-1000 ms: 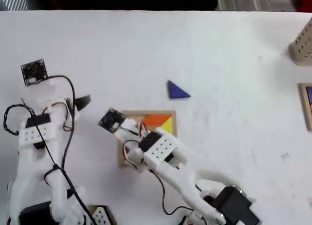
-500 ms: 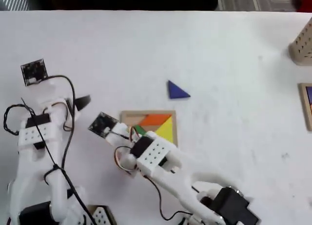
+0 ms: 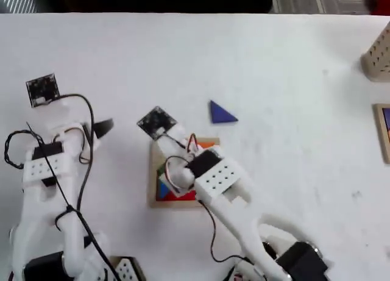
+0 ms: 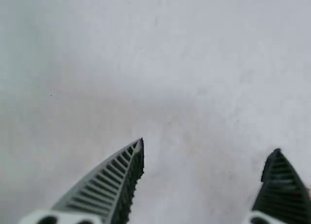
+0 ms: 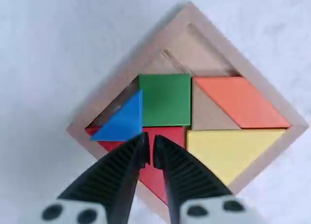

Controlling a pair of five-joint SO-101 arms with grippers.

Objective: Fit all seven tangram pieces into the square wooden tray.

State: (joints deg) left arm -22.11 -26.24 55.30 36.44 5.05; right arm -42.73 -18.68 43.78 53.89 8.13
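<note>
Right gripper (image 5: 149, 152), jaws pressed together, is positioned over the red triangular piece (image 5: 174, 135) in the square wooden tray (image 5: 223, 42); left gripper (image 4: 209, 150), jaws spread, is seen above the white table (image 4: 146, 63).

On the worktop (image 3: 292, 61) we see the tray (image 3: 152, 192) with pieces (image 5: 165, 100) in it. One triangle (image 3: 222, 113) lies outside, behind its far right corner. The right tool (image 5: 150, 145) hangs above the tray.

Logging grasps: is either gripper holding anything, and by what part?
Nothing: the left gripper is open over the table; right gripper shut, empty, over red piece.
</note>
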